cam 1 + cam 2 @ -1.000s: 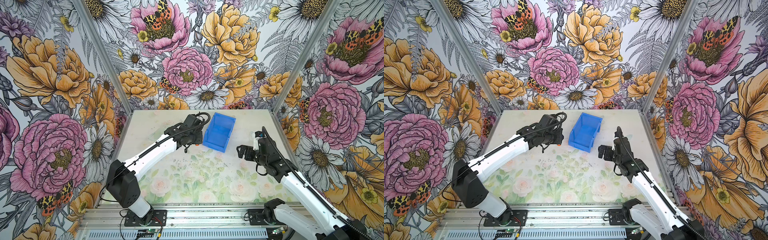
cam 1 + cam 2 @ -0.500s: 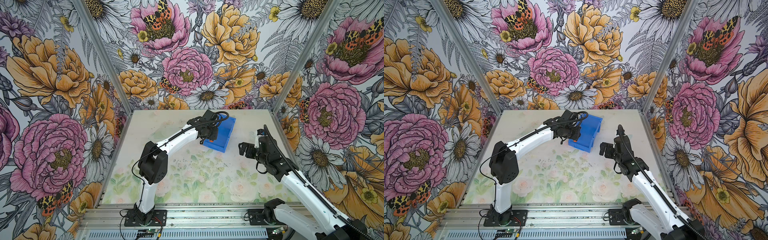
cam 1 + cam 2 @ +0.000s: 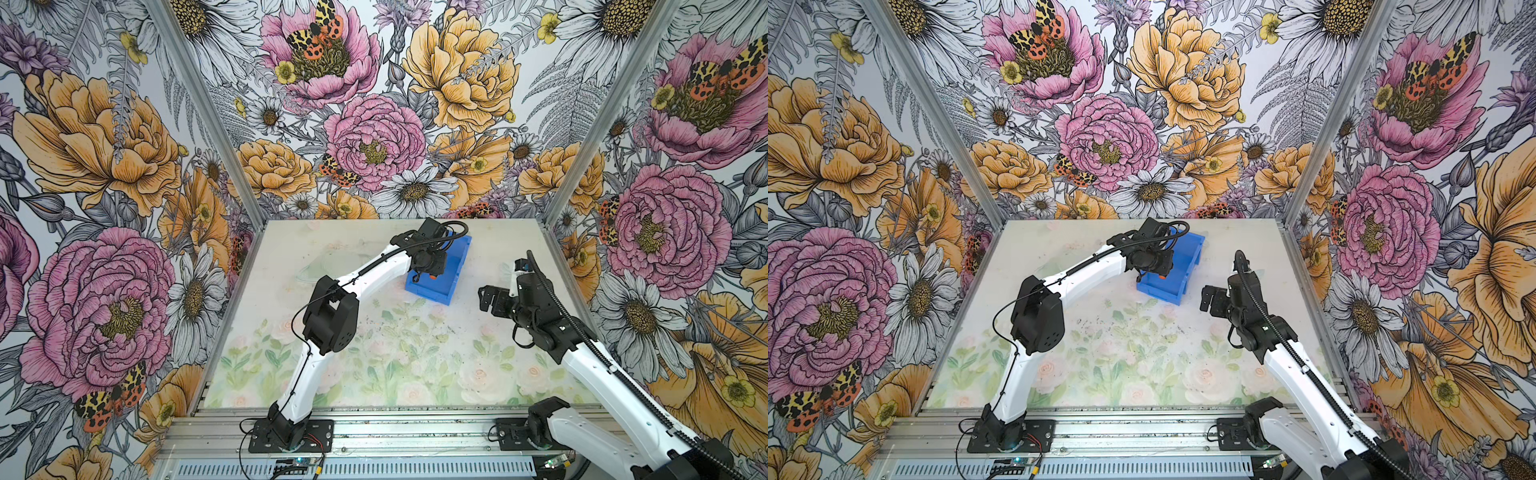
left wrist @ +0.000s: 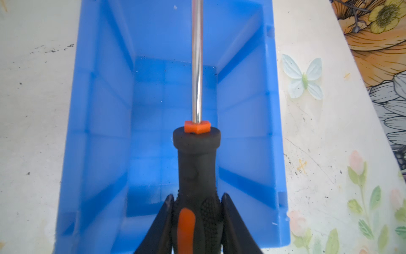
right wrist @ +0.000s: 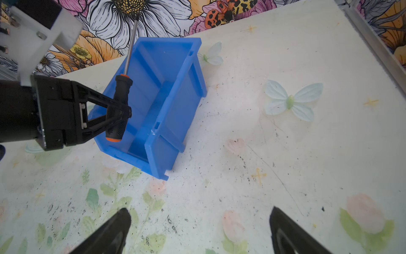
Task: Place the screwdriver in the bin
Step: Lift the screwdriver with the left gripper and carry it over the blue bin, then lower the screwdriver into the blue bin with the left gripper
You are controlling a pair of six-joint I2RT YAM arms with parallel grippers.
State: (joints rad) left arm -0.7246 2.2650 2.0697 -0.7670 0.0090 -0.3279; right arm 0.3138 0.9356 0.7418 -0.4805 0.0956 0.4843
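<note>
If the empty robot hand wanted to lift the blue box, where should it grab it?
Probably the long side wall of the blue bin nearest the right gripper, coming down from above with one jaw inside and one outside. That wall is thin, upright and looks clear of the left gripper, which holds the screwdriver over the bin.

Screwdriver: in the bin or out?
Out: the left tool grips the screwdriver by its handle, in the air over the empty bin.

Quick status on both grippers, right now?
Left gripper: closed on the screwdriver handle, over the bin.
Right gripper: open, holding nothing.
</note>
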